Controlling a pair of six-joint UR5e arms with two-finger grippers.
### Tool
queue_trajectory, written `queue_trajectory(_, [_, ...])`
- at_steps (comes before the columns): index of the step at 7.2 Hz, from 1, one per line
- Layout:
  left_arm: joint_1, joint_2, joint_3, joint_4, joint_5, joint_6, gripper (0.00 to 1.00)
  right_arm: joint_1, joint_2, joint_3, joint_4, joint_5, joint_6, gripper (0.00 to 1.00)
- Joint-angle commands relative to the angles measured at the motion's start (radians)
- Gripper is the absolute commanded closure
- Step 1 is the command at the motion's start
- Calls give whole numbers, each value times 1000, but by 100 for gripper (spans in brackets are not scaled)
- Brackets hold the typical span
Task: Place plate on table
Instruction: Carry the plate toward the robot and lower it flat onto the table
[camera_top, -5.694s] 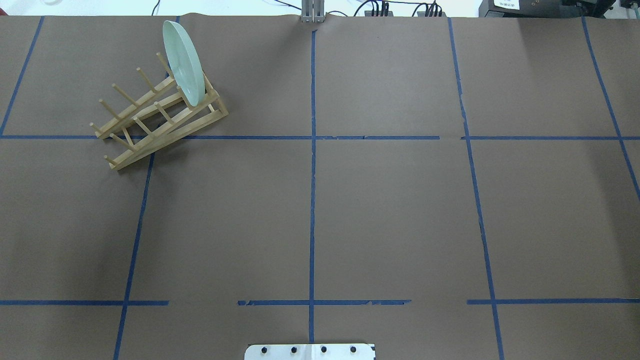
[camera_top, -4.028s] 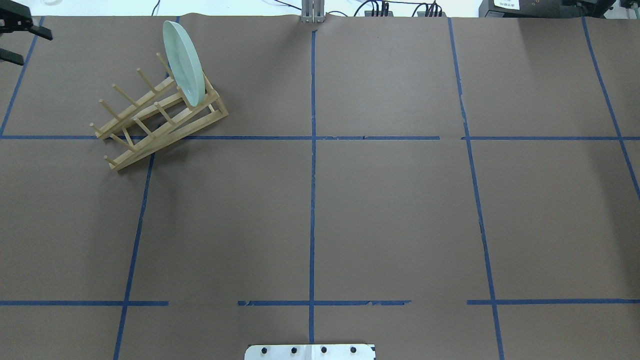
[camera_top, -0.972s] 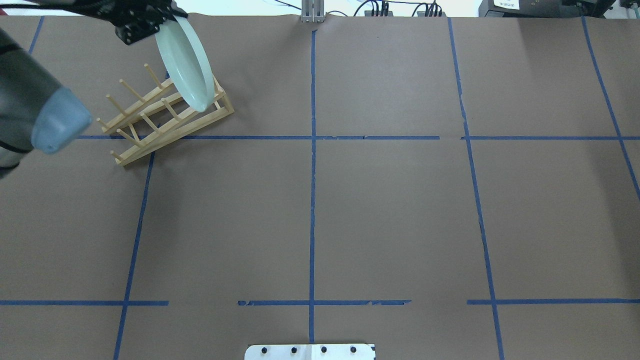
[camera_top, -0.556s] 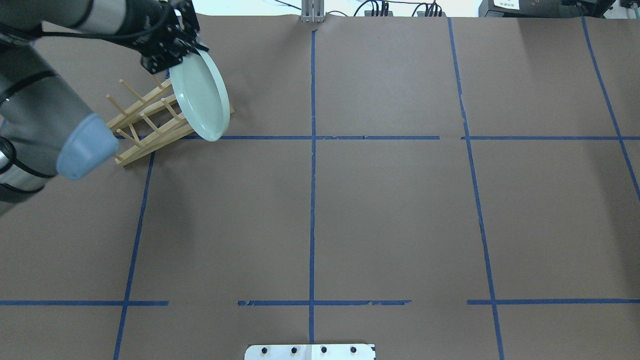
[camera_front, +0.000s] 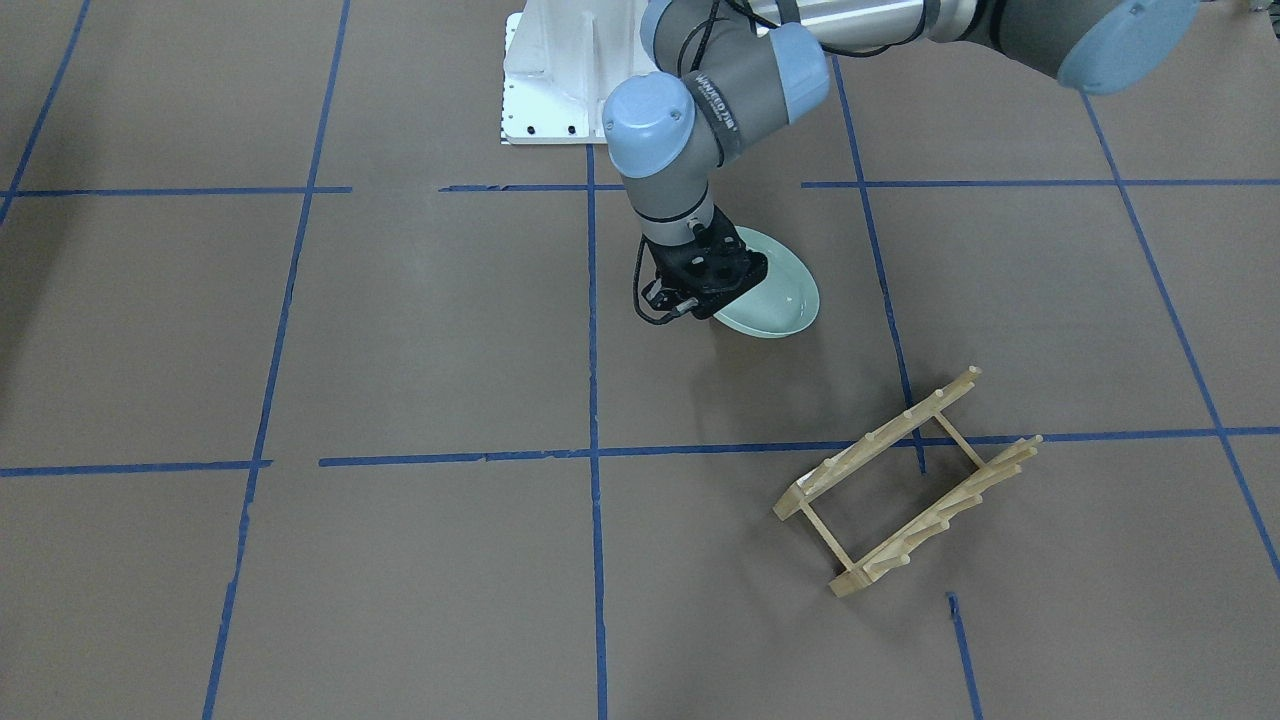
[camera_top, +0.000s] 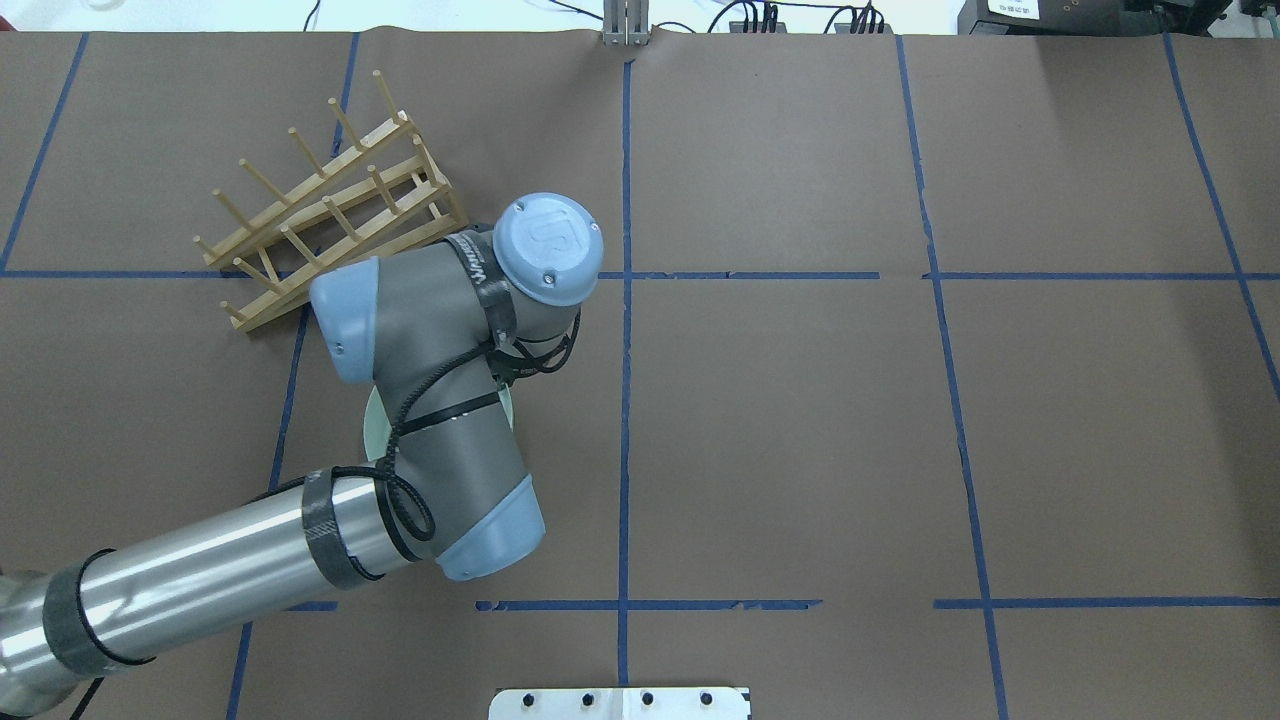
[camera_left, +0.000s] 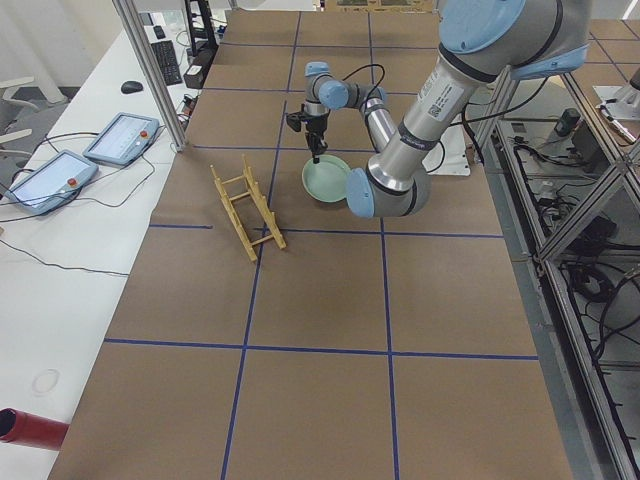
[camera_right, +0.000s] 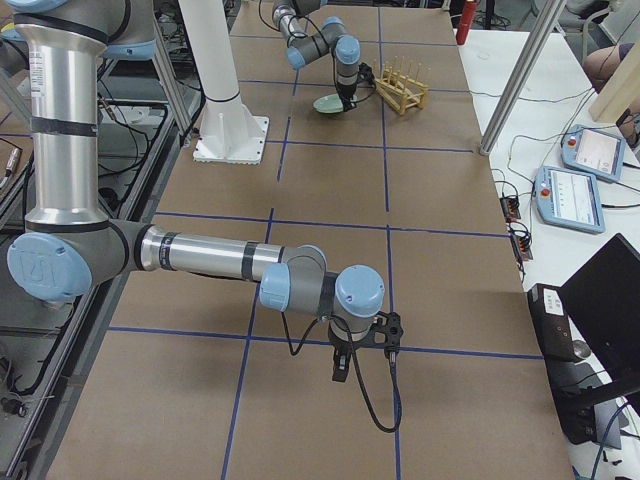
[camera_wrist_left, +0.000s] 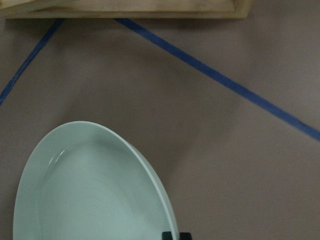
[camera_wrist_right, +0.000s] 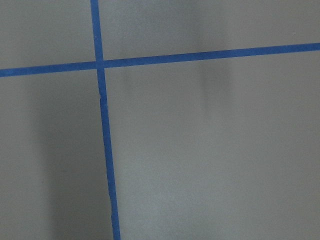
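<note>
The pale mint-green plate (camera_front: 775, 295) hangs tilted, low over the brown table (camera_front: 400, 330), held by its rim. My left gripper (camera_front: 722, 298) is shut on that rim, on the side toward the table's middle. The left wrist view shows the plate's hollow (camera_wrist_left: 90, 190) and a dark fingertip (camera_wrist_left: 175, 235) on its edge. From overhead my left arm hides most of the plate; only a sliver (camera_top: 371, 432) shows. I cannot tell whether the plate touches the table. My right gripper (camera_right: 340, 362) shows only in the right side view, low over bare table; it is open.
The light wooden peg rack (camera_front: 905, 480) stands empty beyond the plate, at the far left in the overhead view (camera_top: 330, 200). The white robot base (camera_front: 555, 70) is at the table's near edge. Operator pendants (camera_left: 110, 145) lie off the table.
My left arm has lifted the plate out of the rack and carried it toward the robot and lower, tipping it from upright to nearly flat. The rack now stands empty.
</note>
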Motion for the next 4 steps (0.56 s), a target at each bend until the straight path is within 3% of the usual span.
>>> queue_trajectory(1, [37,-46,76,33,56,134,100,0,0,-1,0,0,0,0])
queue_trajectory(4, [74,-89,105,50,94,153,100,0,0,0,0,0,0,0])
